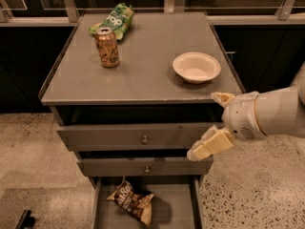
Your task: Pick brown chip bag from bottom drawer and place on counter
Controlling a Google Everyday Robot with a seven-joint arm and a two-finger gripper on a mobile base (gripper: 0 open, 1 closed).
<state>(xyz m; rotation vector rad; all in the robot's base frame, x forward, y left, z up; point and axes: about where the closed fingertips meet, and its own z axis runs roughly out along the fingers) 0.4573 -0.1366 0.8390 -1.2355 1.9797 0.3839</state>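
Reaching down for the brown chip bag (132, 200) looks like the job now. It lies on the left side of the bottom drawer (174, 210), which is pulled open. The end effector (205, 126) hangs open and empty in front of the two upper drawers, above the bag and to its right. It should go down and left, then pinch the crinkly middle softly. The worktop (143, 75) has a bare spot between the can (107, 46) and the bowl (196, 67).

On the counter (143, 80) I see a can (107, 46), a green chip bag (114, 20) just behind it, a bowl (196, 67) well to its right. My gripper (215, 123) hangs spread, farther right, off the front edge.
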